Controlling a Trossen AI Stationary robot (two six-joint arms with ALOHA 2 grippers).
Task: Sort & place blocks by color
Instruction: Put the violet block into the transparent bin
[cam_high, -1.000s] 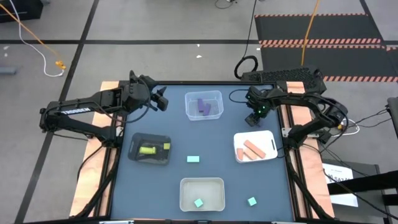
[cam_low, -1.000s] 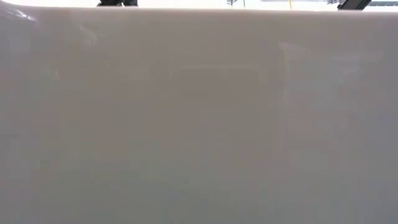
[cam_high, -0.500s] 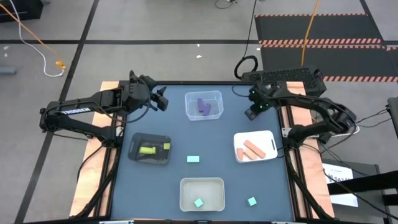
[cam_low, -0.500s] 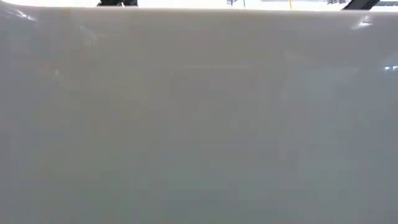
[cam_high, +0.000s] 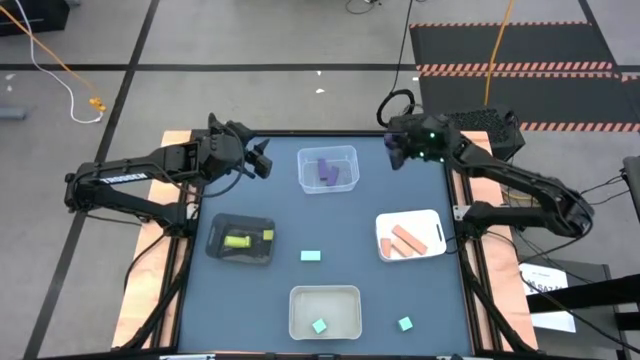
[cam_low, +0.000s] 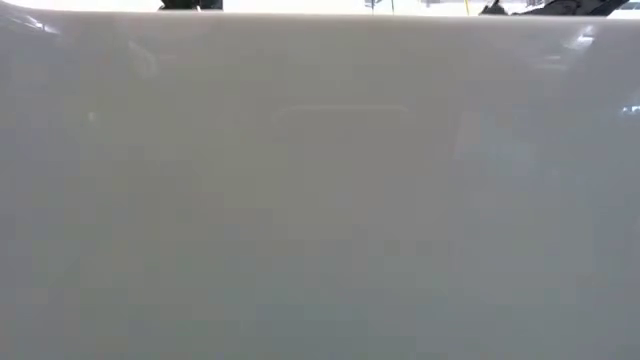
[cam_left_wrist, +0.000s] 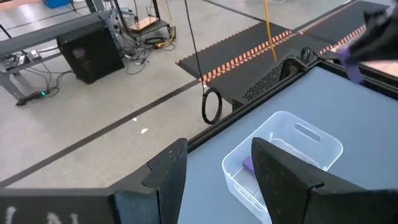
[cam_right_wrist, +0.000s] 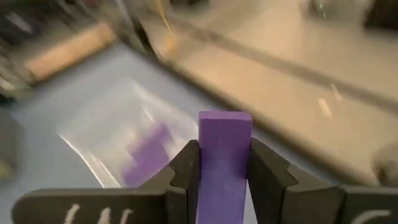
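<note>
Right hand (cam_right_wrist: 224, 171) around one purple block (cam_right_wrist: 224, 155).

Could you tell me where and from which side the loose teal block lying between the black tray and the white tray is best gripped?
The teal block lies flat on bare table, apart from the black tray and white tray. Probably best to come straight down from above and pinch its two long sides, across the narrower width.
</note>
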